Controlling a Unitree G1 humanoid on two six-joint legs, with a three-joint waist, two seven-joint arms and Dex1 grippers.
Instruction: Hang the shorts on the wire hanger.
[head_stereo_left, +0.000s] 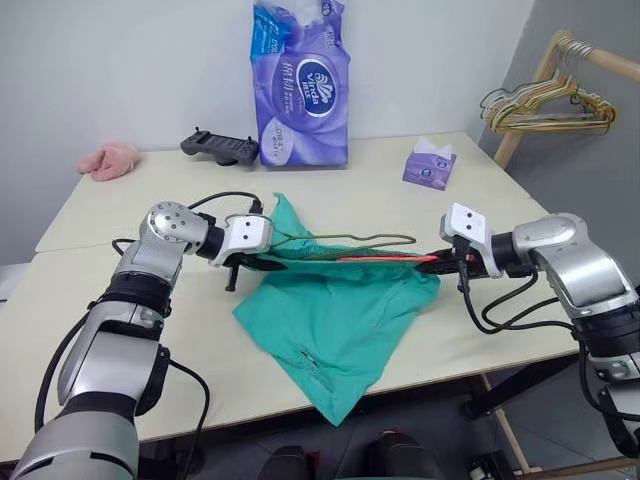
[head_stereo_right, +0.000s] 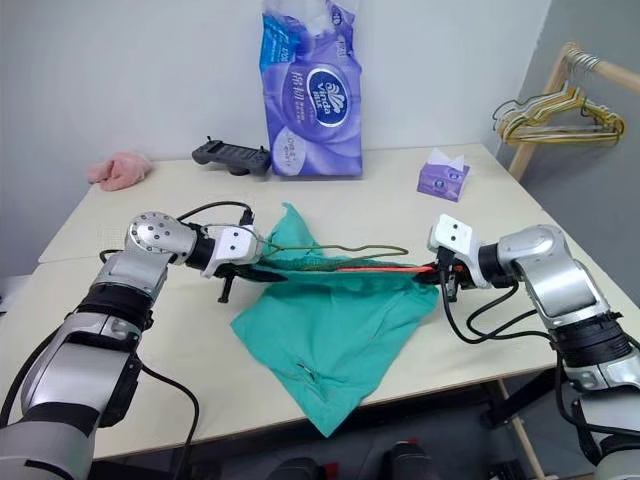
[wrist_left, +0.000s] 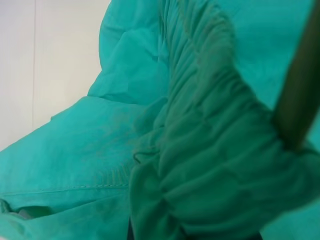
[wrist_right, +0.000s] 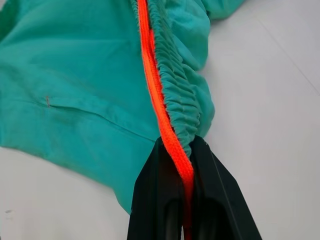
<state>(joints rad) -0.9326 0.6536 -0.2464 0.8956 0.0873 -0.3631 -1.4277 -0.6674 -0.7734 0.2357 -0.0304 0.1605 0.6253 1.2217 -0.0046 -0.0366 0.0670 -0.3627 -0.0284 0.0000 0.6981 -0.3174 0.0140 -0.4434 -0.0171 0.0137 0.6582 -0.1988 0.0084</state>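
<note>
the shorts (head_stereo_left: 335, 320) are your landmark: they hang stretched by the waistband between your two grippers, above the front part of the table (head_stereo_left: 90, 290), with one leg draping down over the table's front edge. your left gripper (head_stereo_left: 262, 262) is clamped tight on the waistband end on the left of the shorts; in the left wrist view you see the bunched elastic (wrist_left: 210, 150) pressed up close. your right gripper (wrist_right: 186, 165) is closed on the opposite end of the shorts, pinching the gathered waistband together with the orange drawstring (wrist_right: 155, 90), which runs taut along the top edge of the shorts. the wire hanger (head_stereo_left: 350, 240) lies along that same top edge, its thin dark wire arcing just above the waistband from the left gripper toward the right; whether it is threaded inside the shorts you cannot tell. behind the shorts, at the back of the table, stand a tall purple tissue pack (head_stereo_left: 300, 85) and a black controller (head_stereo_left: 220, 148) beside it. a small purple tissue box (head_stereo_left: 430, 165) sits behind and right of the shorts, a pink cloth (head_stereo_left: 108, 160) far back to their left, and a bunch of pale hangers (head_stereo_left: 545, 105) on a wooden rack (head_stereo_left: 545, 60) well off to the right.
</note>
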